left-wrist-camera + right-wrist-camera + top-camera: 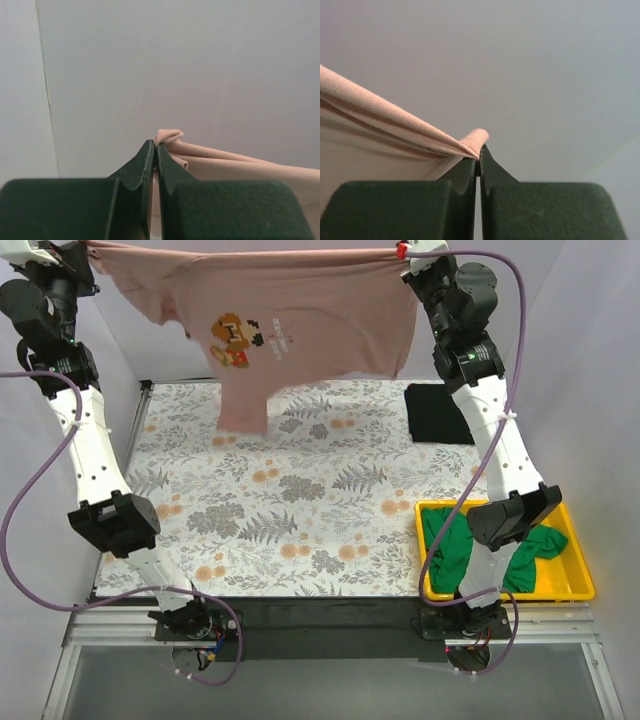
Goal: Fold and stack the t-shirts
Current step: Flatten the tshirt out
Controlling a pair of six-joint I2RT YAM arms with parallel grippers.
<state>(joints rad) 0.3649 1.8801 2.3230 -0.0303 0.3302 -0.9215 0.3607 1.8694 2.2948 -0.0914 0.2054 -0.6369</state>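
The dusty pink t-shirt (290,315), with a pixel figure print, hangs stretched in the air above the far side of the table. My left gripper (88,248) is shut on its left top corner (169,136); my right gripper (402,252) is shut on its right top corner (476,140). The shirt's lower end dangles above the floral covering (300,500). The black t-shirt (438,412) lies folded at the far right of the table. The bright green t-shirt (452,545) lies crumpled in the yellow bin (570,575).
The yellow bin stands at the near right, partly behind my right arm. White walls close in the left, back and right sides. The floral covering spans the table.
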